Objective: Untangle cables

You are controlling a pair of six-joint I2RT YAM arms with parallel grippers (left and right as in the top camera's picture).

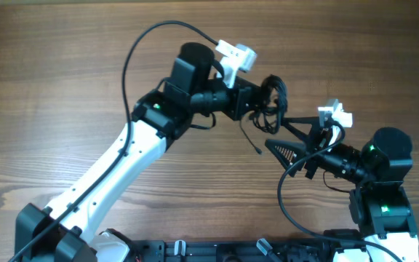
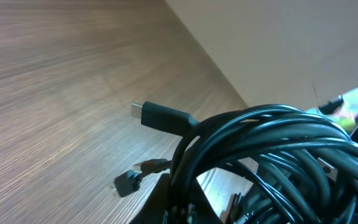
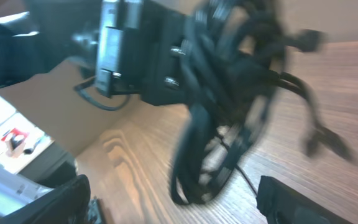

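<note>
The cables [image 1: 272,100] are a knotted bundle of thin dark wires, held off the table at centre right. My left gripper [image 1: 257,103] is shut on the bundle. One loose wire end [image 1: 257,149] hangs toward the table. In the left wrist view the bundle [image 2: 272,146] fills the lower right, with a flat plug [image 2: 160,116] and a small plug [image 2: 127,183] sticking out left. My right gripper [image 1: 275,132] is open and empty, just below right of the bundle. In the blurred right wrist view the bundle [image 3: 229,93] hangs between and ahead of its open fingers [image 3: 179,205].
The wooden table [image 1: 64,65] stretches around both arms. The left arm [image 1: 122,160] runs diagonally from the bottom left, with its own thick black cable [image 1: 133,51] arching above it. The right arm's base [image 1: 384,196] stands at the bottom right. A wall edge [image 2: 278,43] shows in the left wrist view.
</note>
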